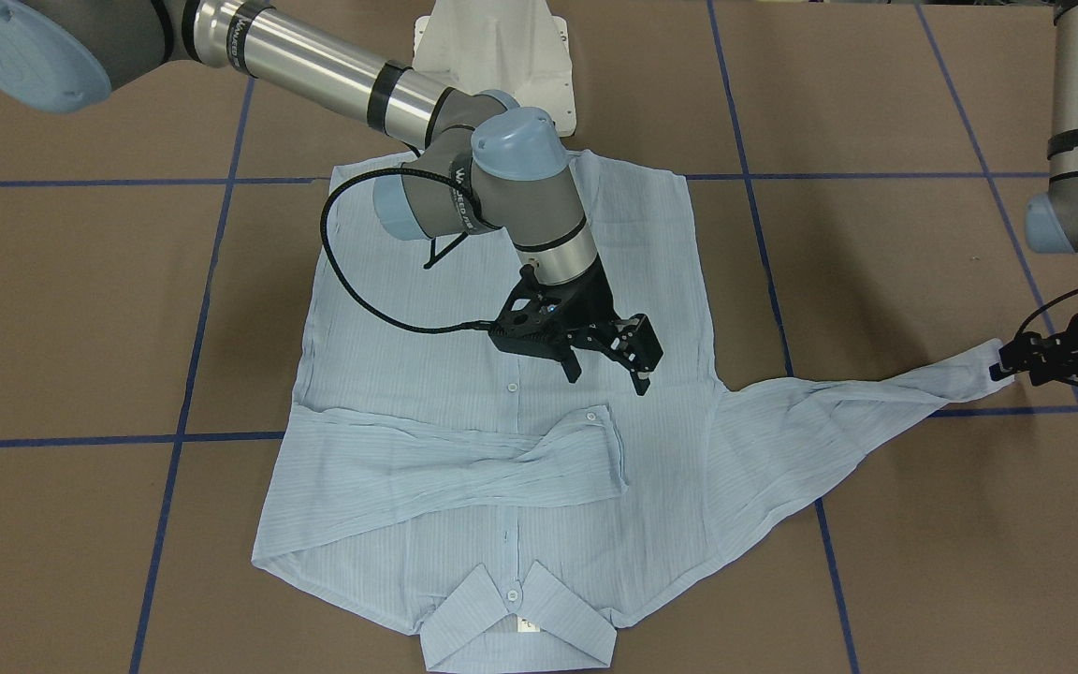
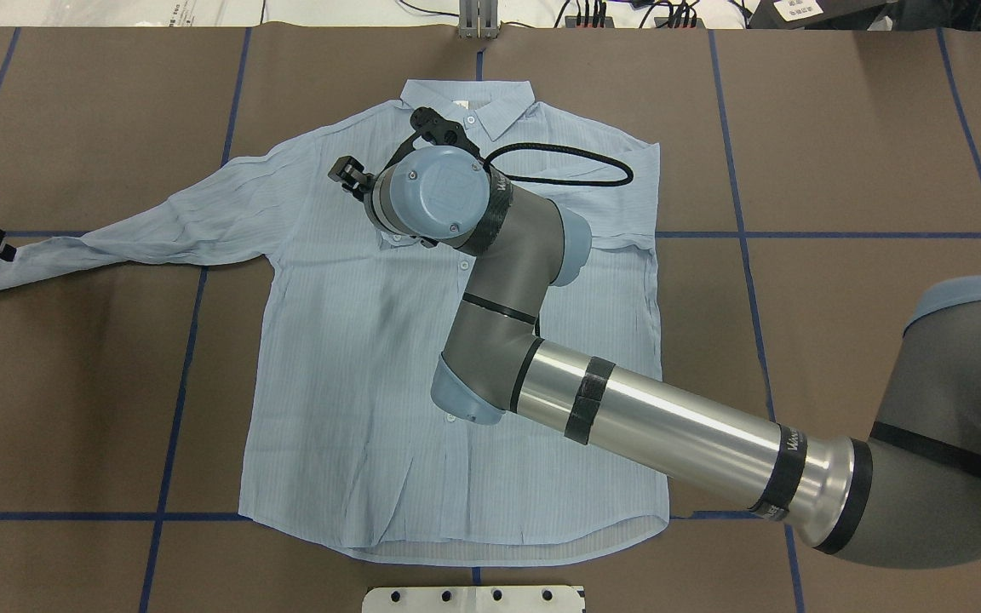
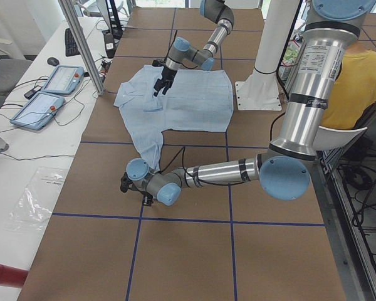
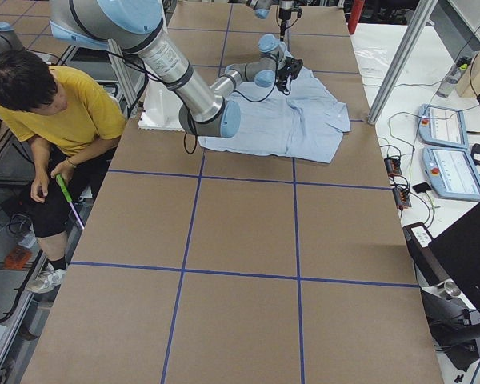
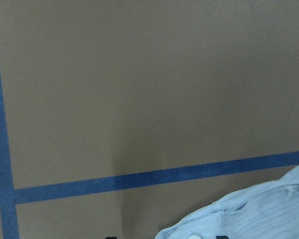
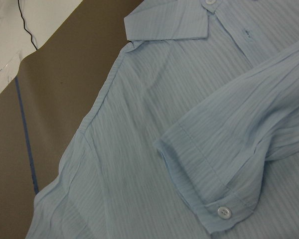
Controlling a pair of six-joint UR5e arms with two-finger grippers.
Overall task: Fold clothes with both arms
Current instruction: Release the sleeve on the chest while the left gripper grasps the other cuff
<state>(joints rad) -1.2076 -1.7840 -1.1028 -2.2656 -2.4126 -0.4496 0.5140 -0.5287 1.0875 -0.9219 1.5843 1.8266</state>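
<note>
The light-blue shirt (image 1: 502,393) lies flat and face up on the brown table, its collar (image 1: 520,627) toward the front-facing camera. One sleeve (image 1: 445,463) is folded across the chest, and its buttoned cuff (image 6: 222,211) fills the right wrist view. My right gripper (image 1: 609,374) hovers open just above the chest beside that cuff, holding nothing. The other sleeve (image 2: 116,234) is stretched out sideways. My left gripper (image 1: 1012,365) is low at its end, closing on the cuff (image 5: 239,214).
The white pedestal base (image 1: 492,56) stands behind the shirt's hem. Blue tape lines (image 2: 192,340) cross the table. A person in a yellow shirt (image 4: 56,104) sits beside the table. Control pendants (image 3: 56,78) lie on a side bench.
</note>
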